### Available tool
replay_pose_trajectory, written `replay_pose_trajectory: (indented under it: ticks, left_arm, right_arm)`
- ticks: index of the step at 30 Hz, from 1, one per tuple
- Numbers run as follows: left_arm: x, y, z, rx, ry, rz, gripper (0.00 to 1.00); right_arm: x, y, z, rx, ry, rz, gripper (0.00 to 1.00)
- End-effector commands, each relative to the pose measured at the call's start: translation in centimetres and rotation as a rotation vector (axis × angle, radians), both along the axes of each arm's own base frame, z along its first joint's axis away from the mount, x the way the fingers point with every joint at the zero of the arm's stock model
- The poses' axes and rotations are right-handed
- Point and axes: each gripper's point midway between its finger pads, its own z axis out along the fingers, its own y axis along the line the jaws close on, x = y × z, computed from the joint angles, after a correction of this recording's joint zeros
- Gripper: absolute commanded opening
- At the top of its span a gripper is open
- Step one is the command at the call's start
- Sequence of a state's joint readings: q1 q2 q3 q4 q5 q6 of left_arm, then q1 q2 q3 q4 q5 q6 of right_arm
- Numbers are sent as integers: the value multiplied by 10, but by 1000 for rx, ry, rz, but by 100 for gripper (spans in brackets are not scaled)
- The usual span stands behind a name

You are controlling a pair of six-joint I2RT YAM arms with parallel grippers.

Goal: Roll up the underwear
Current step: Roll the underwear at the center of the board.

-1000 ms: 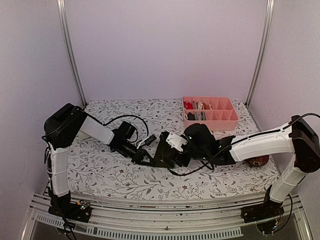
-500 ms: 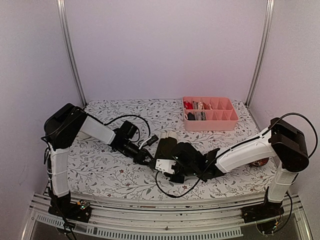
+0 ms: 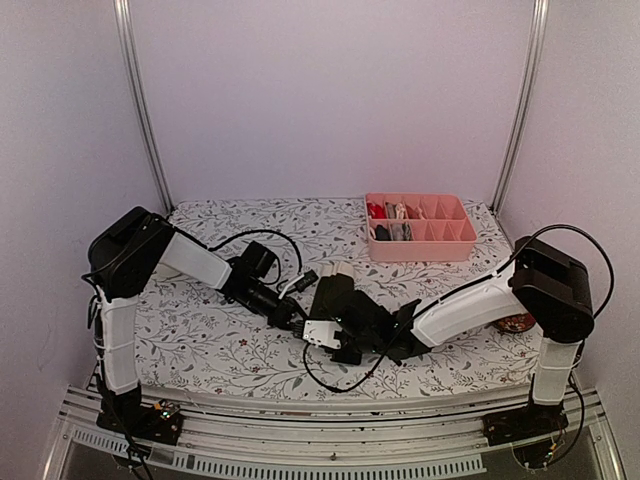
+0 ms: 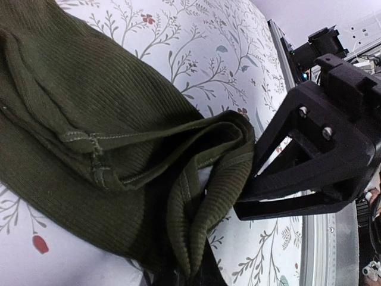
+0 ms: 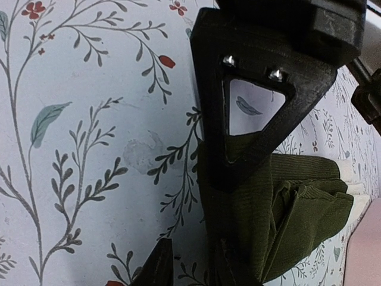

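- Floral surface [image 3: 200, 340] carries the olive underwear [image 4: 89, 119] at centre frame: soft, ribbed, limp.
- Your left gripper [image 3: 298, 320] pinches its folded edge; right gripper [image 5: 190, 262] narrowly open beside it.
- Grasp the doubled hem; expect sagging.

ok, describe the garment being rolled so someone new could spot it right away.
Look at the middle of the floral table, in front of the pink tray, where the two arms meet. The underwear lies there: a ribbed olive-green cloth, partly folded over itself. Unlike the small red and dark items tucked in the tray's compartments, it is loose on the table.
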State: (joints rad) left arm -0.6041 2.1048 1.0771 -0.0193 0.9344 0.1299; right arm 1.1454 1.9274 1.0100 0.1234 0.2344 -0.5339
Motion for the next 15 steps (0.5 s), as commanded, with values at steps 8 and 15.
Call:
replay_pose_trajectory:
  ticks: [8,15]
  left_arm:
    - [-13,10,-33,120,24,9,0]
    - [-14,10,-33,120,28,7,0]
  right_arm:
    - [10,-5,-7,-46,-54,-44,38]
    - [-5,2,9,19,-48,39,48]
